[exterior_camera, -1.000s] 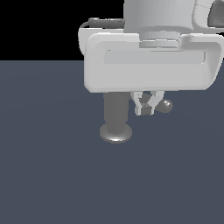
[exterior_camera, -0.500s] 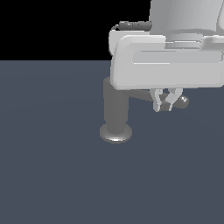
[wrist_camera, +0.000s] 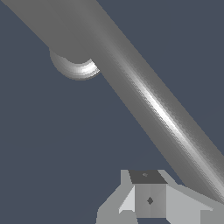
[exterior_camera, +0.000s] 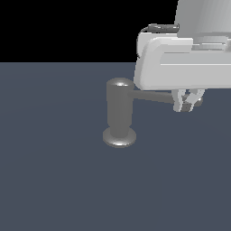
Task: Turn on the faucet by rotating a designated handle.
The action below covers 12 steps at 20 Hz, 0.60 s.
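The faucet (exterior_camera: pixel 119 113) is a grey upright cylinder with a domed top and a flared disc base, standing on the dark floor. Its handle (exterior_camera: pixel 153 97), a thin grey rod, sticks out toward the exterior view's right. My white gripper (exterior_camera: pixel 187 103) hangs over the rod's outer end, its fingertips (exterior_camera: pixel 180 104) close together and against the rod near its tip. In the wrist view the handle (wrist_camera: pixel 153 105) runs diagonally right beside my fingers (wrist_camera: pixel 148 199), not between them. The faucet's rounded base (wrist_camera: pixel 75 70) shows behind the rod.
A flat dark grey floor (exterior_camera: pixel 54 180) spreads all around the faucet. No other objects show.
My gripper has moved toward the exterior view's right. The handle has swung with it and now points further right, while the faucet body has stayed in place.
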{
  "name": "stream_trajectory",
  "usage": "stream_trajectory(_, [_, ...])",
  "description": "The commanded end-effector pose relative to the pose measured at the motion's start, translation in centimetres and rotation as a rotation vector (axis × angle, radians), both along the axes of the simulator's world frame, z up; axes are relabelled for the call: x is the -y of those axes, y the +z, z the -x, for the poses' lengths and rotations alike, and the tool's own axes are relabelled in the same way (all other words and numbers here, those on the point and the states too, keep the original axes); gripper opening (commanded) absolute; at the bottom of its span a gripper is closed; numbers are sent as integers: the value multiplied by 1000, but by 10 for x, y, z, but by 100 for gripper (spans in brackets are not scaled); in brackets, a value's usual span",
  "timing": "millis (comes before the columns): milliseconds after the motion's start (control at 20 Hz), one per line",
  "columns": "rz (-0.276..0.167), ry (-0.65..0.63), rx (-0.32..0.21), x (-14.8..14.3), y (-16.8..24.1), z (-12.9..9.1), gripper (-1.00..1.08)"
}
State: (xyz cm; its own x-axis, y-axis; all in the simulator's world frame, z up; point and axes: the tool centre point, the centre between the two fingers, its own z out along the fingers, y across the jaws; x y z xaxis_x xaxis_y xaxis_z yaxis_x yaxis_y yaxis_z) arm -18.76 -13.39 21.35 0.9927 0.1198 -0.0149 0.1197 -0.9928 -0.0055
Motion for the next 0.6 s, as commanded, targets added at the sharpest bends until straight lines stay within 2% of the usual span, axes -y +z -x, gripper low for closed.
stream_trajectory(0, [0,-3,0,1,0,1,-100])
stream_trajectory(550, [1,-6,3,21,1,-32,-100])
